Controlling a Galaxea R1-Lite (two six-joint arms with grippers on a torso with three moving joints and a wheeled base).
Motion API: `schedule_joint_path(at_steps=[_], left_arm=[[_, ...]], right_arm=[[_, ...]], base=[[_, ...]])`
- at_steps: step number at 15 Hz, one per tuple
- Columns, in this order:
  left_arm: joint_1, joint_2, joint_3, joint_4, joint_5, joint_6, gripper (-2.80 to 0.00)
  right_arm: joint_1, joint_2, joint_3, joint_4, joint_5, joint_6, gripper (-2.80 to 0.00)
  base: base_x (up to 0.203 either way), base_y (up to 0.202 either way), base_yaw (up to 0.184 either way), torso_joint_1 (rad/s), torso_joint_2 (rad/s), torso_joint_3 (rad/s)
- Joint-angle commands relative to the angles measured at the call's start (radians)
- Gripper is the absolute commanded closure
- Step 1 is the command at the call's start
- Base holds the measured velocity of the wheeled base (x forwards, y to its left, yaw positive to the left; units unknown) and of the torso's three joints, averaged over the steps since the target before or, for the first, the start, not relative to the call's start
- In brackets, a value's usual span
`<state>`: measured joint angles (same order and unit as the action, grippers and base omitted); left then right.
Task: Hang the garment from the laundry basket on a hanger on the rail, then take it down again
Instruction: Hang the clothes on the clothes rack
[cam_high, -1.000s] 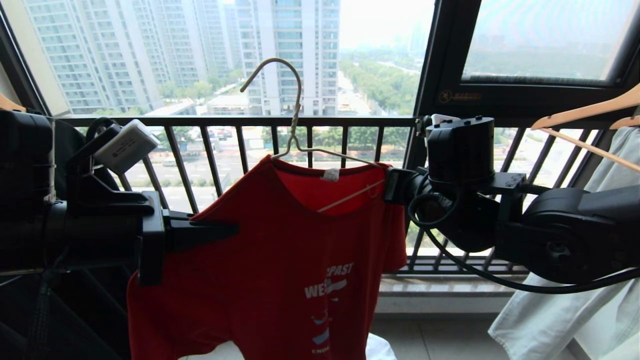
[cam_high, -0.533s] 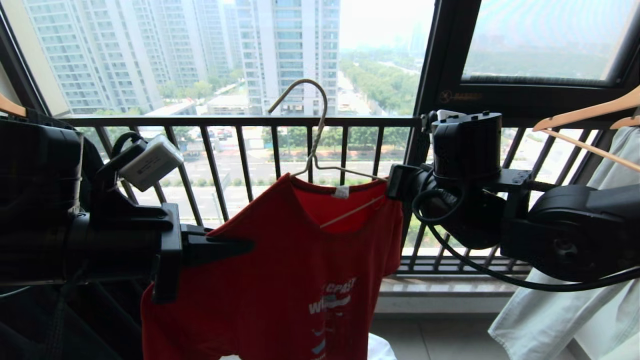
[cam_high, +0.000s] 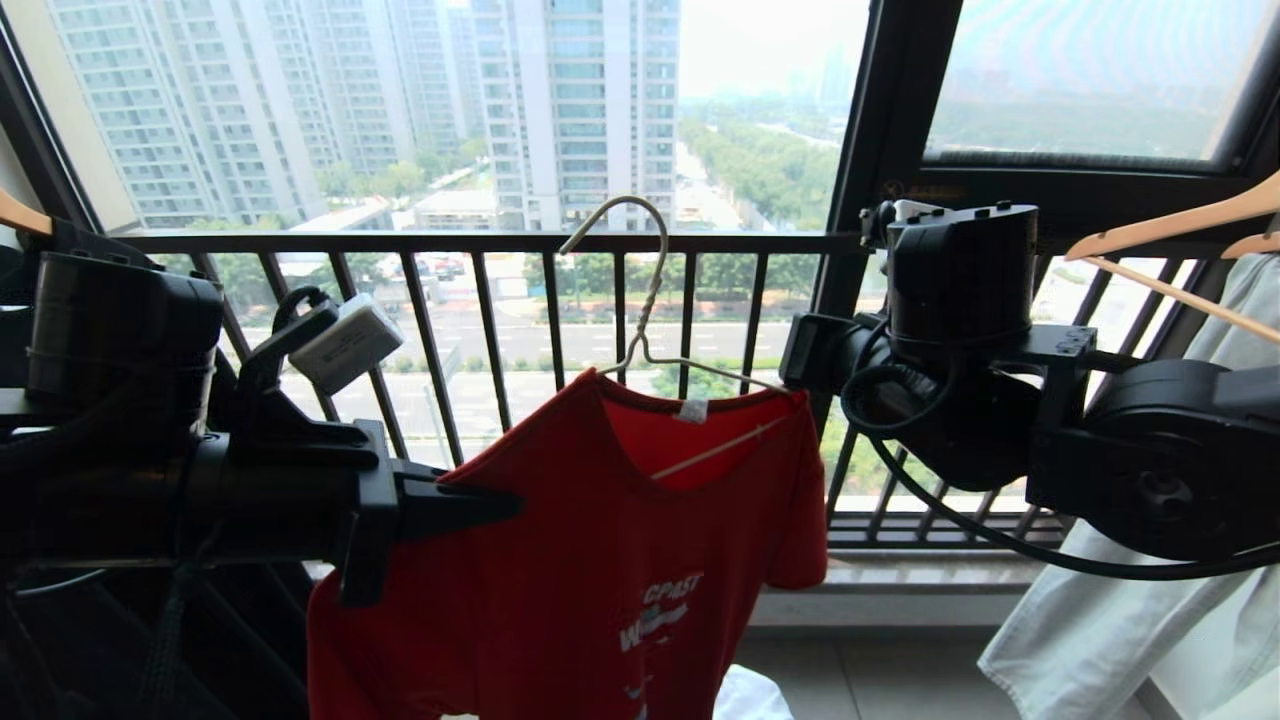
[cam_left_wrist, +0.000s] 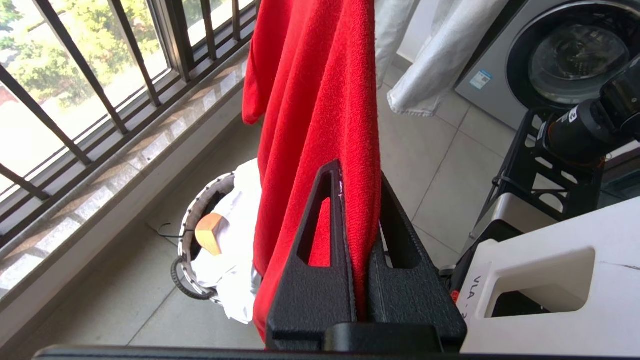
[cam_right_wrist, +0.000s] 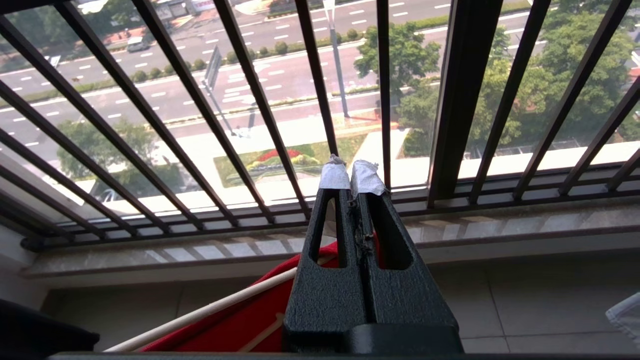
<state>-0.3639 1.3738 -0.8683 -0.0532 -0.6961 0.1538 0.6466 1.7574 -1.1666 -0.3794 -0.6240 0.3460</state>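
Red knit cotton, the garment (cam_high: 600, 560) hangs in mid-air in front of the robot, draped over the hanger (cam_high: 655, 340), with its soft ribbed weave and part of the white chest lettering visible. Nearest on the left, the left gripper (cam_left_wrist: 357, 200) has its two black, triangular, grainy plastic fingers pinched tight on a vertical fold of the shirt at the shoulder, so the cloth runs down between them. On the right, the right gripper (cam_right_wrist: 352, 177), with white tape wrapped round its fingertips, is pressed fully together; it reaches in at the shirt's other shoulder, beside the hanger's slim pale bottom bar, and whether anything lies between its fingers cannot be told. The hanger is thin off-white wire with a twisted neck and a curved hook standing free above the collar, touching nothing. Below the shirt, on the smooth grey floor tiles, sits the laundry basket (cam_left_wrist: 186, 235), round and white-rimmed, holding crumpled white cloth and a pale wooden block. Further right hang light wooden hangers (cam_high: 1180, 225) carrying pale cloth (cam_high: 1120, 620). Behind everything runs the black barred window railing (cam_high: 480, 243), above a speckled stone sill.
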Motion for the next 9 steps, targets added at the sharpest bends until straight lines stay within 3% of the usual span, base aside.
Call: schedule_joint_path(at_steps=[1, 5, 6, 9], left_arm=[[0.000, 0.007, -0.003, -0.010, -0.003, -0.003, 0.00], [0.006, -0.005, 0.003, -0.077, 0.039, -0.056, 0.00], [0.006, -0.011, 0.002, -0.077, 0.041, -0.059, 0.00], [0.006, -0.018, 0.000, -0.077, 0.042, -0.059, 0.00]], right_arm=[[-0.001, 0.004, -0.001, 0.013, -0.007, -0.004, 0.00], [0.001, -0.005, -0.022, 0.179, -0.005, -0.021, 0.00], [0.001, -0.006, -0.022, 0.181, -0.008, -0.021, -2.80], [0.002, -0.032, -0.021, 0.188, -0.002, -0.022, -2.80]], base=[[0.000, 0.000, 0.000, 0.000, 0.00, 0.000], [0.000, 0.000, 0.000, 0.000, 0.00, 0.000], [0.000, 0.000, 0.000, 0.000, 0.00, 0.000], [0.000, 0.000, 0.000, 0.000, 0.00, 0.000]])
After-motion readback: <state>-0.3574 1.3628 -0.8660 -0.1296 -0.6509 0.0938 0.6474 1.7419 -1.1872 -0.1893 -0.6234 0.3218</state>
